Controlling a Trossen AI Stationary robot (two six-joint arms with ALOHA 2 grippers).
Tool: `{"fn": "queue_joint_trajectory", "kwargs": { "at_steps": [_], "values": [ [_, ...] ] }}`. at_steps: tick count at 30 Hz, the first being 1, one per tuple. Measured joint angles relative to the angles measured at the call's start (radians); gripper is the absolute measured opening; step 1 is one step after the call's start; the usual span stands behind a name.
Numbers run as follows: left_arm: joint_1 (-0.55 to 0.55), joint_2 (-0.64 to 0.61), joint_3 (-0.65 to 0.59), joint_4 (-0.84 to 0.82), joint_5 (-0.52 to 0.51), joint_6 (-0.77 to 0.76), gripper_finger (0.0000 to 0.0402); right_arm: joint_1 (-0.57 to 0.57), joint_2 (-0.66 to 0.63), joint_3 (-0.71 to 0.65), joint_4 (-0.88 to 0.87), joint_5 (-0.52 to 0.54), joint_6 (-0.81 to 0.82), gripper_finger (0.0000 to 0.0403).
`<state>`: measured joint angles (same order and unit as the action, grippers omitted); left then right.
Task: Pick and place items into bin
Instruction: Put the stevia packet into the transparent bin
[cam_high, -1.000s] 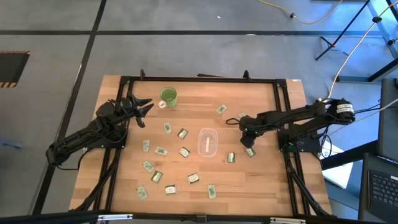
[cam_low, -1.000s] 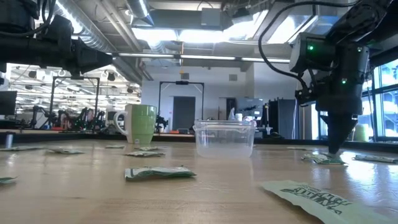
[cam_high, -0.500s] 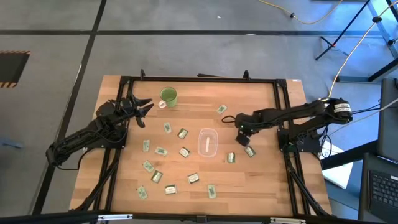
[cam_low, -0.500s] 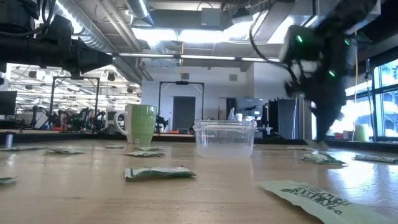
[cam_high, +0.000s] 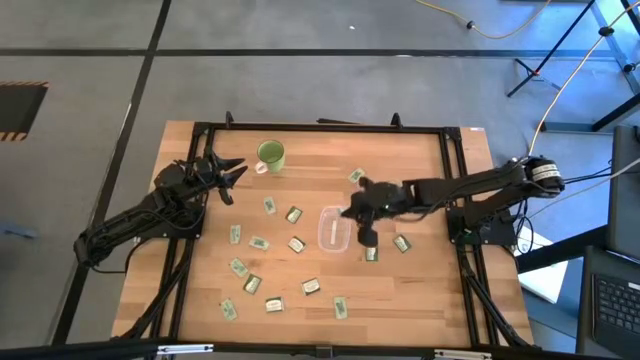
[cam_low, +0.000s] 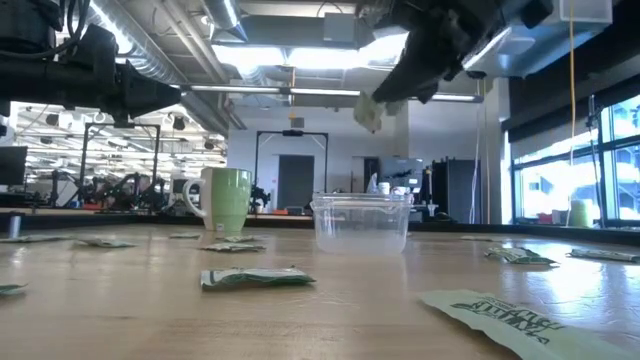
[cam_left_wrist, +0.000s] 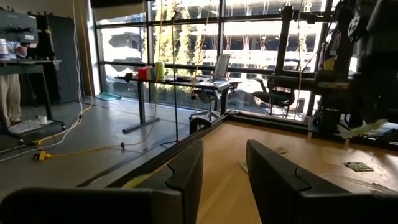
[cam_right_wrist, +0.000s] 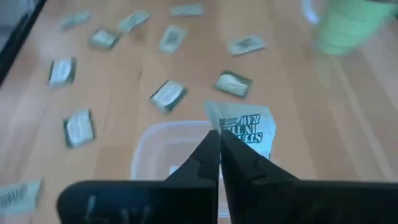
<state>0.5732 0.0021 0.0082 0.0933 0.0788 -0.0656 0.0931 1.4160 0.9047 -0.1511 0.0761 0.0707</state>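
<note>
My right gripper (cam_high: 352, 213) is shut on one whitish-green packet (cam_right_wrist: 244, 127) and hovers high over the right rim of the clear bin (cam_high: 334, 228), which stands on the table's middle (cam_low: 361, 222). In the low view the packet (cam_low: 368, 112) is well above the bin. Several other packets lie flat on the wood, such as one (cam_high: 295, 243) left of the bin and one (cam_low: 257, 277) near the front. My left gripper (cam_high: 232, 172) waits open above the table's far left corner, near the green mug (cam_high: 270, 154). My right gripper pinches the packet between its two fingertips (cam_right_wrist: 211, 152) at one edge (cam_right_wrist: 225, 134). The fingers slant down from the table's right side. The packet is lifted clear and sticks out past the fingertips, tilted, above the bin.
The green mug (cam_low: 227, 200) stands upright left of and beyond the bin. Packets are scattered on the left and near parts of the table (cam_high: 250, 283), and a few lie right of the bin (cam_high: 401, 243). A black frame borders the table (cam_high: 320, 127).
My right gripper has risen from the table on the bin's right and swung toward the table's left, ending above the bin's right rim. It carries a packet, which is now lifted clear. The left arm has kept still.
</note>
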Motion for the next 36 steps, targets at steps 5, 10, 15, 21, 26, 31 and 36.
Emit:
{"fn": "queue_joint_trajectory", "kwargs": {
  "at_steps": [5,10,15,21,26,31,36],
  "values": [
    [0.000,0.000,0.000,0.000,0.000,0.000,0.0116,0.045,0.112,0.000,0.019,0.000,-0.109,0.0009],
    [0.000,0.000,0.000,0.000,0.000,0.000,0.0116,0.061,0.228,0.009,0.027,0.023,-0.157,0.0009],
    [0.000,0.000,0.000,0.000,0.000,0.000,0.0116,0.059,0.311,0.057,0.010,0.029,-0.158,0.0009],
    [0.000,0.000,0.000,0.000,0.000,0.000,0.0116,0.060,0.350,0.097,-0.029,0.029,-0.154,0.0009],
    [0.000,0.000,0.000,-0.001,0.000,0.000,0.0116,0.059,0.340,0.111,-0.054,0.029,-0.157,0.0010],
    [0.000,0.000,0.000,-0.003,0.000,0.000,0.0116,0.060,0.334,0.157,-0.138,0.029,-0.158,0.0029],
    [0.000,0.000,0.000,-0.009,0.000,0.000,0.0116,0.057,0.334,0.179,-0.177,0.029,-0.154,0.0075]
  ]
}}
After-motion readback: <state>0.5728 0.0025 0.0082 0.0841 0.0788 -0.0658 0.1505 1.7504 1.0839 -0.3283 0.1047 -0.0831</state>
